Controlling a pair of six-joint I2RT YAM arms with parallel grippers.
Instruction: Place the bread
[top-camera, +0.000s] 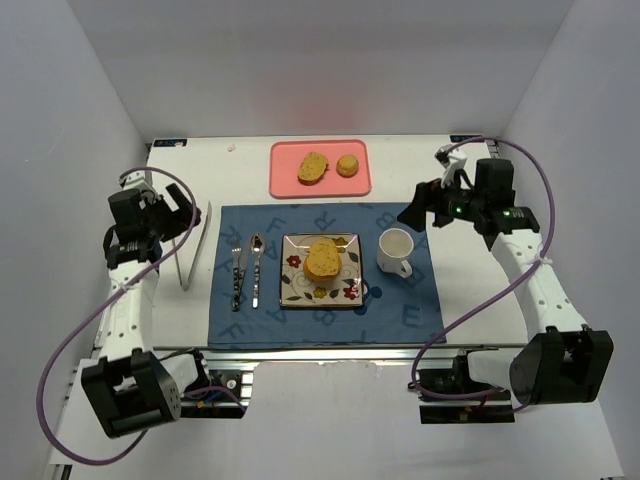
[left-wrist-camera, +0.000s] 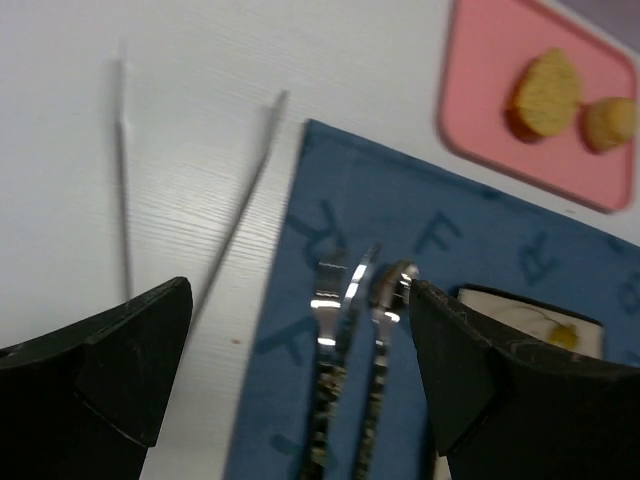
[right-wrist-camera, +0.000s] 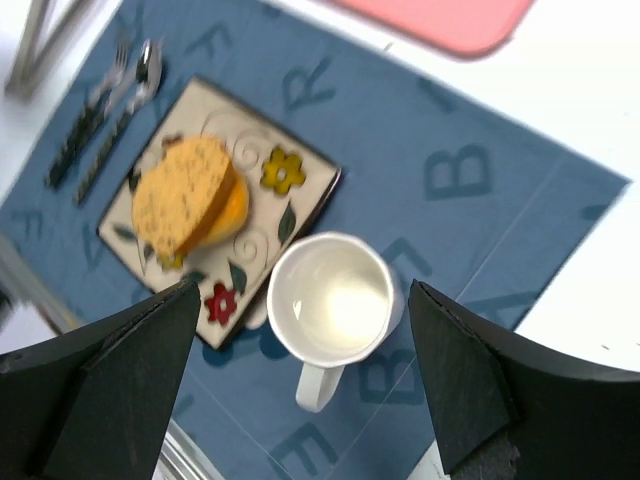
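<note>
The bread (right-wrist-camera: 232, 214), a golden-orange bun, lies on the flowered square plate (right-wrist-camera: 300, 185) at the middle of the blue placemat. A paler tan slice (right-wrist-camera: 180, 195) lies on top of it and hides most of it. In the top view the stack (top-camera: 322, 259) sits on the plate (top-camera: 349, 287). My right gripper (top-camera: 422, 206) is open and empty, above the mat's far right corner; in its wrist view (right-wrist-camera: 305, 300) the white cup lies below between the fingers. My left gripper (top-camera: 180, 213) is open and empty at the left, over the table beside the mat (left-wrist-camera: 300, 330).
A pink tray (top-camera: 360, 180) at the back holds an oval tan slice (top-camera: 313, 167) and a small round piece (top-camera: 347, 165). A white cup (top-camera: 395, 250) stands right of the plate. A fork (top-camera: 238, 268) and spoon (top-camera: 256, 266) lie left of it. Metal tongs (top-camera: 197, 243) lie off the mat's left edge.
</note>
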